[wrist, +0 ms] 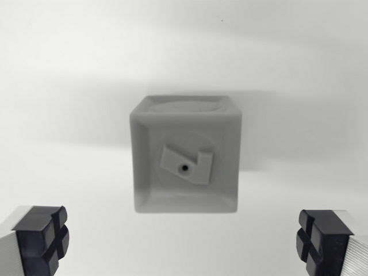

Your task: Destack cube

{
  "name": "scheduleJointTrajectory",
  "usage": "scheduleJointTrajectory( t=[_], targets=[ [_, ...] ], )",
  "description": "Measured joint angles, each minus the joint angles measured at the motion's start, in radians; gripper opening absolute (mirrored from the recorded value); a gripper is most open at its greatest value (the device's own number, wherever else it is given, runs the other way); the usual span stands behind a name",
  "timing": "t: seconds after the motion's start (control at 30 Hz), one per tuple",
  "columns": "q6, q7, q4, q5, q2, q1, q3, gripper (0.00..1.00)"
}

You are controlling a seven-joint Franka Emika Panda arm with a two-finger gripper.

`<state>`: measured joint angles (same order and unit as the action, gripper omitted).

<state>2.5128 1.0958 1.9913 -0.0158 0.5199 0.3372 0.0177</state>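
The gripper [184, 244] was cut off by the bottom edge below the cube [185, 154], only its finger pads [41, 238] showing; the cube looked slightly blurred.

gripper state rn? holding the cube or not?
Gripper: open, holding nothing. Its fingers stand wide apart at the bottom corners of the wrist view, clear of the cube.

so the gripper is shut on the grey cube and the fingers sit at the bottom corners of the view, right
Not quite. The wrist view shows the gripper open, its fingers apart at the bottom corners, with the grey cube lying free between and beyond them, untouched.
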Motion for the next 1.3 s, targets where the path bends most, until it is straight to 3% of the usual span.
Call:
scheduleJointTrajectory(
  t=[0.57,1.3],
  targets=[
    [-0.141,-0.001,-0.001,0.003,-0.141,0.0,0.001,1.0],
    [-0.329,-0.003,-0.064,0.006,-0.267,0.0,0.001,1.0]
  ],
)
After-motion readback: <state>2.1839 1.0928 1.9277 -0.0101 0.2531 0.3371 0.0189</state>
